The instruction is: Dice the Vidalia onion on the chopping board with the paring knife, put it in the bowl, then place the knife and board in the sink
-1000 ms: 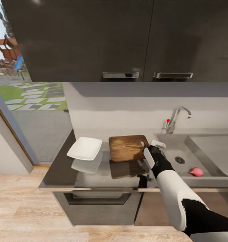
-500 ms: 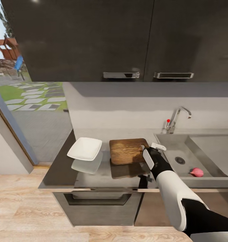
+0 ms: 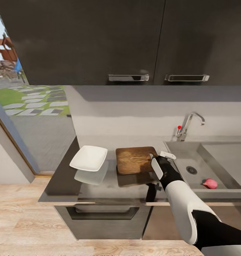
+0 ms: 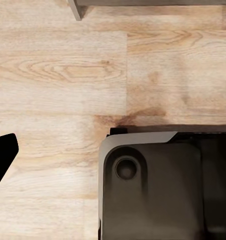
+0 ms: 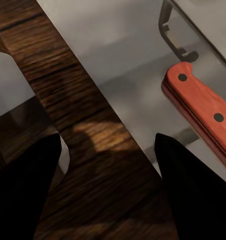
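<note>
The brown chopping board is held just above the dark glossy countertop, with the white bowl to its left. My right gripper grips the board's right edge, next to the sink. In the right wrist view the right gripper is closed on the board's rim: one finger is in the handle hole, the other at the outer edge. The paring knife lies just beyond, its red handle showing. The pinkish Vidalia onion rests in the sink's front right. A dark finger of my left gripper points at the floor.
A chrome tap with a red knob stands behind the sink. Dark wall cabinets hang over the counter. A glass door is at the left. The left wrist view shows wooden floor and the robot's dark base.
The board and my right gripper sit slightly nearer the counter's front than a second ago. The whole view has shifted a little as the camera moved.
</note>
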`<state>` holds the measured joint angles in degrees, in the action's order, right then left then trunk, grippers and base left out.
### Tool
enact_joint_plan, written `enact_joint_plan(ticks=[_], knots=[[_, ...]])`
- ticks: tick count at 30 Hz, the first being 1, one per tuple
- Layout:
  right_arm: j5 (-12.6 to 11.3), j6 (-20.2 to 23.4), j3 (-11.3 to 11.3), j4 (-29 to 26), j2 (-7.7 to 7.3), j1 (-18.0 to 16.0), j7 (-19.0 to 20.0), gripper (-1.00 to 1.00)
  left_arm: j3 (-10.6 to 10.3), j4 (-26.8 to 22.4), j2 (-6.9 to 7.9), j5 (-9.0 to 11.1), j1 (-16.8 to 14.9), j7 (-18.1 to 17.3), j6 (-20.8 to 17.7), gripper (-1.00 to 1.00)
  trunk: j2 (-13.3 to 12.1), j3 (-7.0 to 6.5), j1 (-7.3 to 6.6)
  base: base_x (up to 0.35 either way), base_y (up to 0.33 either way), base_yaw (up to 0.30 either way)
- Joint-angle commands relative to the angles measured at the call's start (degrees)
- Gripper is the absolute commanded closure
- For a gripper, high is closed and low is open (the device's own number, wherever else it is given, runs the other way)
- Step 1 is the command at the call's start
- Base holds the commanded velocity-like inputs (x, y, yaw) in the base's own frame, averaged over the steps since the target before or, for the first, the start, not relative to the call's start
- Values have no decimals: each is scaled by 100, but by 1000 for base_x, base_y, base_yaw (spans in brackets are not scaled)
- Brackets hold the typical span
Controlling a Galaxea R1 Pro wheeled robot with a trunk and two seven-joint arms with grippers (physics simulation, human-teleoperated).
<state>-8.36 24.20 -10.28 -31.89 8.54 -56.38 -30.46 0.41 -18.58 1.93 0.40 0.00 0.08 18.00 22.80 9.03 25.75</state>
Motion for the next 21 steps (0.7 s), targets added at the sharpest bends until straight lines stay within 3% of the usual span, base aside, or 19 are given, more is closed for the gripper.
enact_joint_plan(ticks=[1, 10, 21], knots=[[-51, 6, -13, -11, -3, -4, -31, 100, 3, -5, 0, 4, 0, 1, 10, -100, 12, 20, 3, 3, 0, 0], [-62, 6, -49, -10, -19, -4, -31, 100, 3, -5, 0, 4, 0, 1, 10, -100, 12, 103, 3, 0, 0, 0], [-352, -3, -53, -9, -3, -4, -102, 100, 3, -5, 0, 4, 0, 1, 10, -100, 12, 135, 3, 0, 0, 0]])
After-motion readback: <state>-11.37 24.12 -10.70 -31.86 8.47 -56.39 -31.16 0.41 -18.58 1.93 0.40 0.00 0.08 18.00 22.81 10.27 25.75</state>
